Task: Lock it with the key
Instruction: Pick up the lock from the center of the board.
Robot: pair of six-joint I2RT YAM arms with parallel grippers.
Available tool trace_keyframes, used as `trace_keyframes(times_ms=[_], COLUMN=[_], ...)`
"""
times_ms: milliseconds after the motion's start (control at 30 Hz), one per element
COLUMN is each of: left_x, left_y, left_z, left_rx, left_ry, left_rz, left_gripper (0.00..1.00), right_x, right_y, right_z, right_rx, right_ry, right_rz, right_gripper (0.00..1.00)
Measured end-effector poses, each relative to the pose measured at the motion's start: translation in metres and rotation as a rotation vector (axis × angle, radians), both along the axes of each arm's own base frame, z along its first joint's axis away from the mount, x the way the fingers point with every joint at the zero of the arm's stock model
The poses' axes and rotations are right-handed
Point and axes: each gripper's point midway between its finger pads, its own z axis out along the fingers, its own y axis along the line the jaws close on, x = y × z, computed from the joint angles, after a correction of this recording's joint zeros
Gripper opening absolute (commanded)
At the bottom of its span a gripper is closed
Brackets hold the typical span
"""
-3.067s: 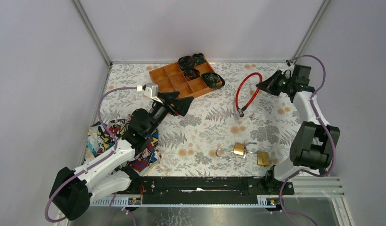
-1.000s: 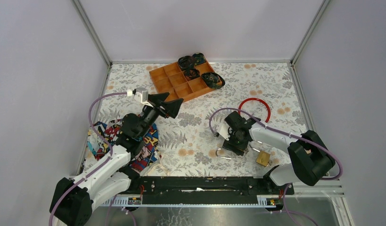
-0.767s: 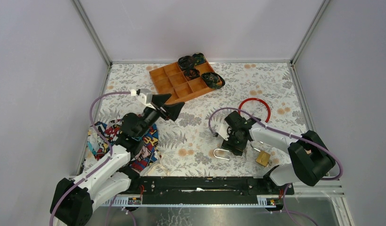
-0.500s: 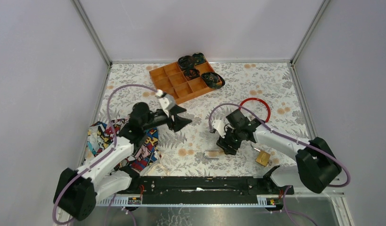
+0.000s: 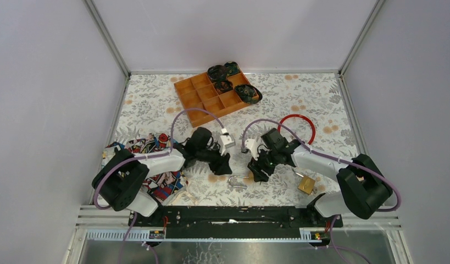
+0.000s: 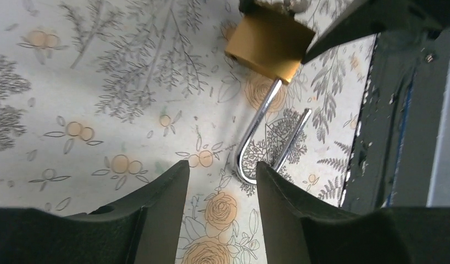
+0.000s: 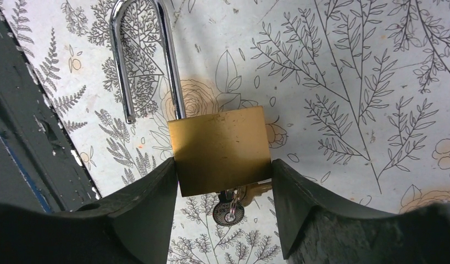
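A brass padlock (image 7: 220,148) lies on the flowered table with its steel shackle (image 7: 140,55) swung open. A key (image 7: 229,206) hangs from its keyhole on a small ring. My right gripper (image 7: 222,170) is shut on the padlock's body, one finger on each side. In the top view that gripper (image 5: 256,171) covers the body and only the shackle (image 5: 237,181) shows. My left gripper (image 6: 222,170) hovers low just short of the shackle's bend (image 6: 250,165), jaws apart with nothing between them. The padlock (image 6: 269,47) sits farther ahead in the left wrist view.
A second brass padlock (image 5: 306,185) lies to the right of the first. Behind it curls a red cable lock (image 5: 296,127). An orange compartment tray (image 5: 214,93) stands at the back, a patterned cloth (image 5: 151,165) at the left. A black rail (image 5: 239,214) runs along the near edge.
My left arm swung down and right to the padlock's shackle, its jaws narrowing. My right gripper carried the padlock a little left and toward the near edge.
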Motion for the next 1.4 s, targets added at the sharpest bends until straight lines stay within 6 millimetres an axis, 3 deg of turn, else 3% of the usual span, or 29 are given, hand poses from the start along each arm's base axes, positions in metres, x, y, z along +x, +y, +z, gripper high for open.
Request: trace_keyframes(times_ms=[167,333,633,700,767,933,1033,1233,1400], left_x=[-0.02,-0.028,-0.006,0.003,0.011,0.025,0.026,0.029,0.025], left_y=[-0.001,0.011,0.022,0.028,0.035,0.046,0.048,0.051,0.045], left_z=[-0.019,-0.033,-0.031,-0.03,-0.029,-0.024,-0.025,-0.023,-0.014], left_rx=[0.059,0.085,0.08,0.078,0.075,0.06,0.059,0.053,0.013], left_ry=[-0.025,0.013,0.046,0.064,0.082,0.101,0.112,0.119,0.106], left_rz=[-0.044,0.028,0.277,0.344,0.402,0.493,0.511,0.532,0.467], left_gripper=[0.57,0.57,0.62,0.64,0.65,0.66,0.66,0.65,0.62], right_x=[0.002,0.005,0.02,0.025,0.03,0.035,0.035,0.029,0.029], right_y=[-0.002,0.002,0.009,0.012,0.015,0.016,0.017,0.022,0.023], right_z=[-0.008,-0.011,-0.013,-0.013,-0.014,-0.015,-0.015,-0.016,-0.014], right_rx=[-0.039,-0.091,-0.175,-0.194,-0.209,-0.234,-0.254,-0.275,-0.277], right_ry=[-0.012,-0.042,-0.074,-0.083,-0.095,-0.115,-0.118,-0.127,-0.127], right_rz=[-0.001,0.018,0.009,0.0,-0.007,-0.018,-0.014,0.02,0.021], right_gripper=[0.16,0.21,0.82,0.91,0.93,0.9,0.82,0.33,0.19])
